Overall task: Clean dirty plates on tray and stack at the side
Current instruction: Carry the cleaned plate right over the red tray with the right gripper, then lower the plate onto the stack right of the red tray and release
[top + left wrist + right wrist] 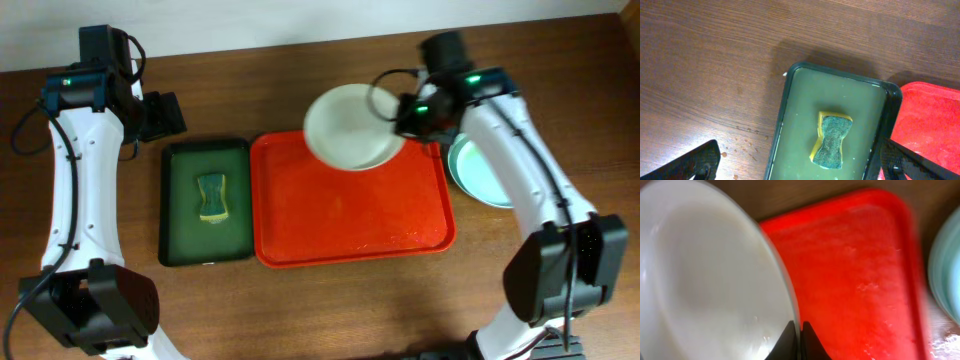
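My right gripper (404, 112) is shut on the rim of a white plate (348, 126) and holds it raised over the far edge of the red tray (350, 215). In the right wrist view the fingers (799, 332) pinch the plate (705, 280) rim, with the wet red tray (855, 275) below. More plates (478, 170) lie on the table right of the tray, partly hidden under the right arm; I cannot tell how many. My left gripper (800, 160) is open and empty above the dark green tray.
A dark green tray (205, 203) holding a yellow-green sponge (211, 196) lies left of the red tray; it shows in the left wrist view (790, 90) with the sponge (832, 140). Water drops lie on the wood beside it.
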Robot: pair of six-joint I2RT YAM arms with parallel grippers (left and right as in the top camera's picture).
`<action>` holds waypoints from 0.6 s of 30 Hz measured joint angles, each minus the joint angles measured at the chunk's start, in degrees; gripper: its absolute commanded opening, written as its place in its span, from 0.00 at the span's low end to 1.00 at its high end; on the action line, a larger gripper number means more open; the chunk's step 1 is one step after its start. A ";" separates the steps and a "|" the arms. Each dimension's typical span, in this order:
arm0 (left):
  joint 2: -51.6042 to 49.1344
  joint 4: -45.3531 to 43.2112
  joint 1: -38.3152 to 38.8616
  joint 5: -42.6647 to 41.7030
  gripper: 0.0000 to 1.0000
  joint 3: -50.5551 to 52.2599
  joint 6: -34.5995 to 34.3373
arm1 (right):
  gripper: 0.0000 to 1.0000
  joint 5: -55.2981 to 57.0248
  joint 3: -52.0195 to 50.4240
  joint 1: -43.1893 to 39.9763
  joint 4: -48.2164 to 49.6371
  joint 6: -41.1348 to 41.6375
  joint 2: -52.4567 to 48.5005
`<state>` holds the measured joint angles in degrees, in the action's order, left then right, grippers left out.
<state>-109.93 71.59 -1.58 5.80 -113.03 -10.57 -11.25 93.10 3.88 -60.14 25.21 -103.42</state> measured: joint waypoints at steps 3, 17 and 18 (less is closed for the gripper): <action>0.00 0.02 0.00 0.00 0.99 0.00 0.00 | 0.04 0.63 0.00 -11.82 -7.08 -0.57 0.00; 0.00 0.00 0.00 0.00 0.99 0.00 0.00 | 0.40 11.41 -5.05 -37.27 -14.03 -2.69 0.04; 0.00 0.04 0.00 0.00 0.99 0.00 0.00 | 0.46 11.45 -6.08 -37.27 -13.18 -3.08 0.04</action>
<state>-109.93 71.64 -1.58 5.80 -113.03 -10.57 0.21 87.02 -33.39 -73.32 22.13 -103.37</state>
